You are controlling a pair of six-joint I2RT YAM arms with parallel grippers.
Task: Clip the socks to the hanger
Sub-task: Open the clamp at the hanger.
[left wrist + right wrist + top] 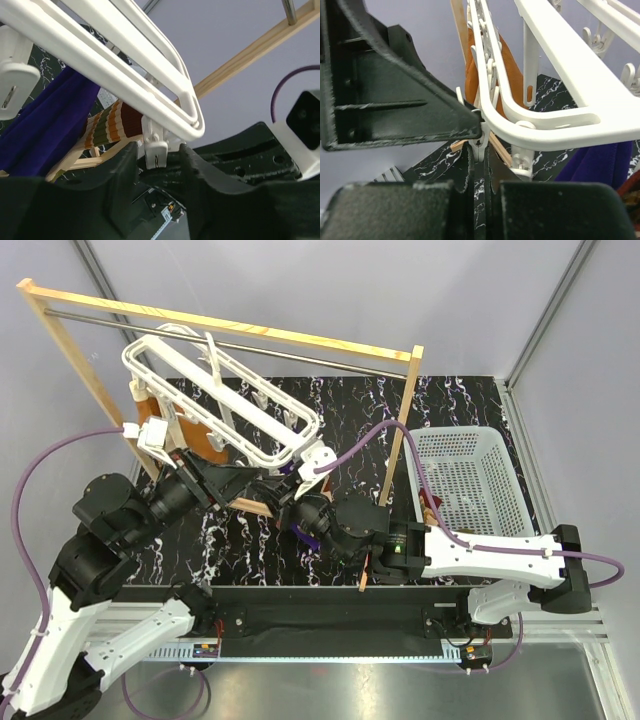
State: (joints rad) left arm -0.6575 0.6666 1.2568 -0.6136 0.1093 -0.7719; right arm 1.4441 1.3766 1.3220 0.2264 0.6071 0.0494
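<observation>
The white hanger (232, 400) hangs tilted under the wooden rack. It also shows in the left wrist view (125, 65) and the right wrist view (570, 90). A striped sock (112, 125) hangs behind its corner, over a wooden bar. My left gripper (157, 167) is open, and a white clip peg (156, 150) at the hanger's corner hangs between its fingers. My right gripper (481, 165) is shut on a small white clip peg (481, 144) under the hanger's rail. In the top view both grippers meet under the hanger's near corner, the left (240, 485) and the right (298, 510).
The wooden rack (230, 328) with its metal rod stands over the black marbled mat (450, 405). A purple cloth (45, 130) lies over the low wooden bar, and an orange cloth (479, 75) hangs from the hanger. A white basket (470, 480) stands at the right, with something maroon (431, 508) at its near left corner.
</observation>
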